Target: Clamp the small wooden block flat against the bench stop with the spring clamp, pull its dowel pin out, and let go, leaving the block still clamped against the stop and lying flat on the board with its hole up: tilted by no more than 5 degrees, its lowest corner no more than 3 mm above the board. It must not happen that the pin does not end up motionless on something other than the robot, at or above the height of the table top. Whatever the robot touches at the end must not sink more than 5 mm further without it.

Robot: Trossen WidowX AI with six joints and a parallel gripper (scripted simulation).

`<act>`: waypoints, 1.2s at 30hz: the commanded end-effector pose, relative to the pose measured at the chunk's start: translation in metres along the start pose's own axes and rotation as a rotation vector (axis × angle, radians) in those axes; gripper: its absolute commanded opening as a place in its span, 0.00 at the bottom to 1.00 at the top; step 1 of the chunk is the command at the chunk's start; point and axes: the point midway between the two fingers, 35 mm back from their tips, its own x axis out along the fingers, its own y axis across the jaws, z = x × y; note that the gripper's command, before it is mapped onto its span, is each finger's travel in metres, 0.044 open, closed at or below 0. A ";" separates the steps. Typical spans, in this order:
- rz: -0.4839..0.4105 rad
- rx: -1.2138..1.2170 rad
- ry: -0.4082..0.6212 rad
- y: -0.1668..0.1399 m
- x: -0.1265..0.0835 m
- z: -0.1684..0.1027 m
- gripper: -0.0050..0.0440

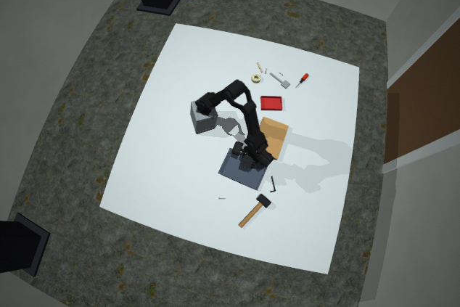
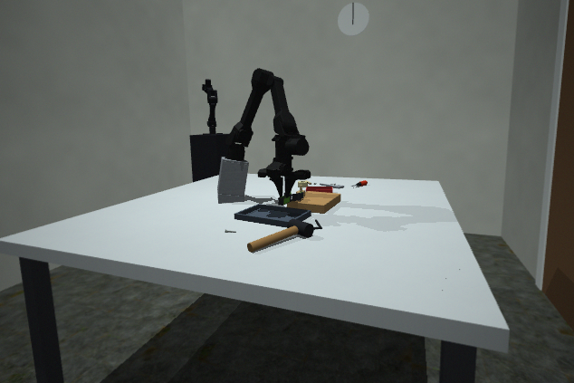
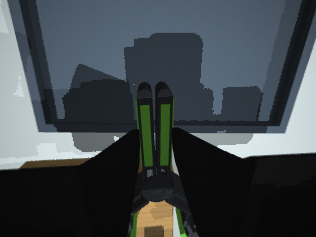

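Your claw (image 3: 154,91) is squeezed onto the green spring clamp (image 3: 163,124), its handles pinched nearly together, at the wooden board's (image 1: 276,136) edge. The block is hidden. Just beyond the board lies the grey tray (image 1: 226,169).

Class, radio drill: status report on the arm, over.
Gripper shut on spring clamp, above tray edge beside board. Block not made out. Hammer lies apart, nothing blocking.

Grey tray (image 3: 30,59) walls ahead, board (image 1: 276,136) behind
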 end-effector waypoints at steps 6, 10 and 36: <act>-0.009 -0.004 0.015 -0.001 0.001 -0.007 0.10; -0.009 -0.004 0.015 -0.001 0.001 -0.009 0.10; -0.010 -0.004 0.017 -0.001 0.001 -0.028 0.10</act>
